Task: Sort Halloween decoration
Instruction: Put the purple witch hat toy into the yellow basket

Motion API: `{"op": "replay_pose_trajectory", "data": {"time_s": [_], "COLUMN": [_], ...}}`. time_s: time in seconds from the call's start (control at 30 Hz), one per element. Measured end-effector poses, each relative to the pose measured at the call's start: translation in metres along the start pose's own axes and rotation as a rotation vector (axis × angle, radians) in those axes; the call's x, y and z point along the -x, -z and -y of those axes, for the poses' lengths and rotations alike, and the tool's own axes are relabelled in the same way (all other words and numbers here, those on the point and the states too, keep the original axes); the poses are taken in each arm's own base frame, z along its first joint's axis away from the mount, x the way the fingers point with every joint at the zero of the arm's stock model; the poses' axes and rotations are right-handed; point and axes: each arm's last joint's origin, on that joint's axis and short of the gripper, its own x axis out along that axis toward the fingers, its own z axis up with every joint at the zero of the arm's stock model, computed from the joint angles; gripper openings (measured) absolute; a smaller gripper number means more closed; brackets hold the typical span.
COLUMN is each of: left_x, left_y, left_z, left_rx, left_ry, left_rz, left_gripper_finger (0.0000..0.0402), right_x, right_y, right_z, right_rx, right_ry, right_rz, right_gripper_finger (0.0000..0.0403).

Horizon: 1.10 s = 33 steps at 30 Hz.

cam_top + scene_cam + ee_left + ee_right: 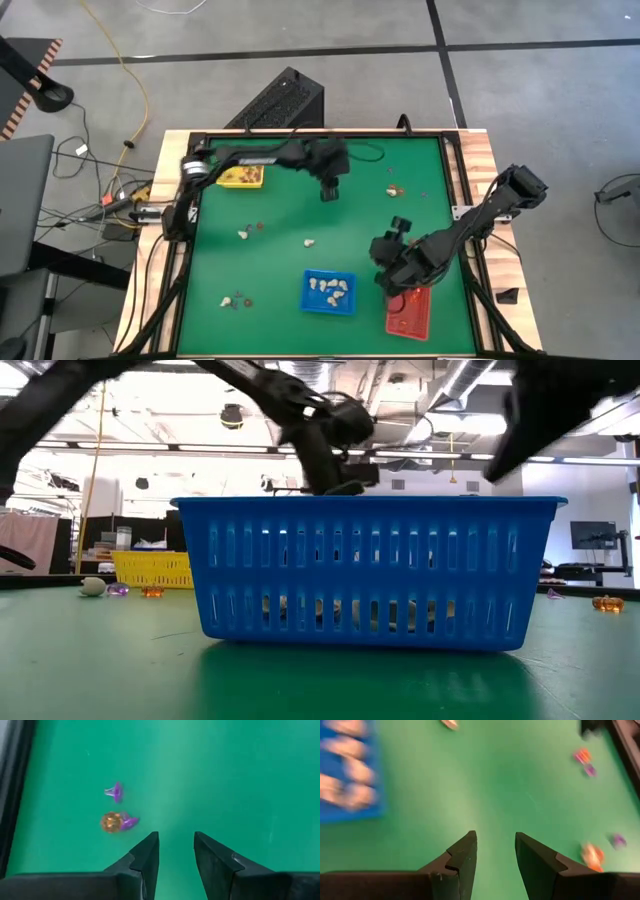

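Observation:
The decoration is many tiny trinkets. Several cream ones lie in the blue tray [328, 292]. Others lie loose on the green table: cream ones [243, 233] [308, 242], a small group [232, 299] near the left edge, and another [395, 190] toward the far right. My left gripper [329, 192] hovers open over the far middle of the table. Its wrist view shows an orange trinket [111, 822] and purple ones [116, 792] ahead of the gripper [176, 850]. My right gripper [495, 850] hangs open beyond the blue tray and the red tray [408, 310], above bare table.
A yellow tray [241, 177] holding trinkets sits at the far left. The blue tray [370, 570] fills the middle of the low view. Orange and purple trinkets [583, 756] [592, 855] lie right of my right gripper. A raised dark frame [455, 170] borders the table.

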Motion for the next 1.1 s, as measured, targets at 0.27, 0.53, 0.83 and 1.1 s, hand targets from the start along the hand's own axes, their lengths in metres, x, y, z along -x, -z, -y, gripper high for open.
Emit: {"op": "replay_pose_trajectory", "data": {"time_s": [0.27,0.53,0.83,1.1], "left_x": [-0.024,-0.052,-0.056,-0.047], "left_y": [-0.040,-0.043,-0.035,-0.031], "left_z": [-0.031,-0.041,-0.057,-0.075], "left_rx": [-0.221,-0.207,-0.114,-0.066], "left_ry": [0.140,0.190,0.151,0.042], "left_rz": [-0.088,-0.019,-0.056,-0.120], "left_gripper_finger": [0.0111,0.0111,0.0111,0.0111], "right_x": [0.001,-0.008,-0.016,-0.023], "right_y": [0.057,0.094,0.114,0.107], "right_z": [0.050,0.086,0.098,0.106], "right_rx": [-0.226,-0.400,-0.444,-0.479], "right_ry": [-0.086,-0.182,-0.186,-0.128], "right_rz": [0.077,0.233,0.241,0.248], "right_gripper_finger": [0.0164,0.0164,0.0164,0.0164]}}
